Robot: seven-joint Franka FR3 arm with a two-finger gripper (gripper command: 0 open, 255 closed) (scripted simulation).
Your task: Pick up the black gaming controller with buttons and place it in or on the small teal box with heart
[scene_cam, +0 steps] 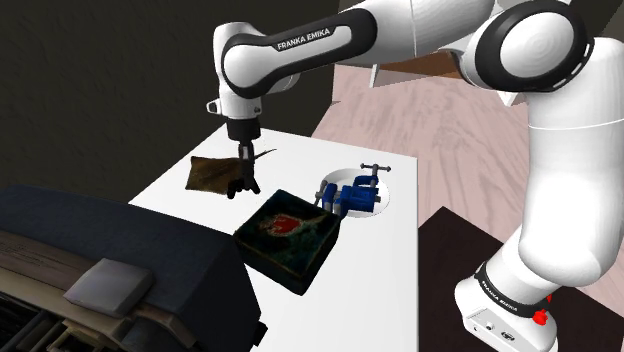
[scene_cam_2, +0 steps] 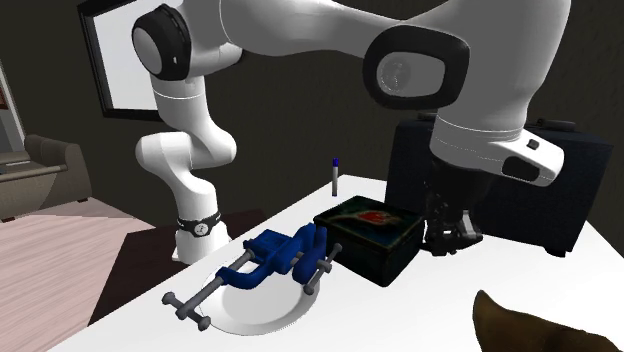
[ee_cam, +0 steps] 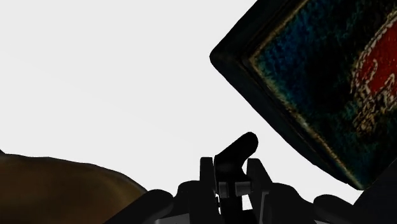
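- The black 2-finger pincer is clamped on the black gaming controller.
- The controller is just beside the small dark teal box with red heart, which stands on the white surface.

Blue clamp on a white plate, brown cushion at its nine o'clock in the shoulder view, white surface beneath.

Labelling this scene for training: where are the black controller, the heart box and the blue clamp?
black controller (ee_cam: 240, 147), wrist view, on its protruding tip.
heart box (scene_cam: 287, 224), shoulder view, on the lid's red heart.
blue clamp (scene_cam_2: 277, 251), second exterior view, on its blue body.
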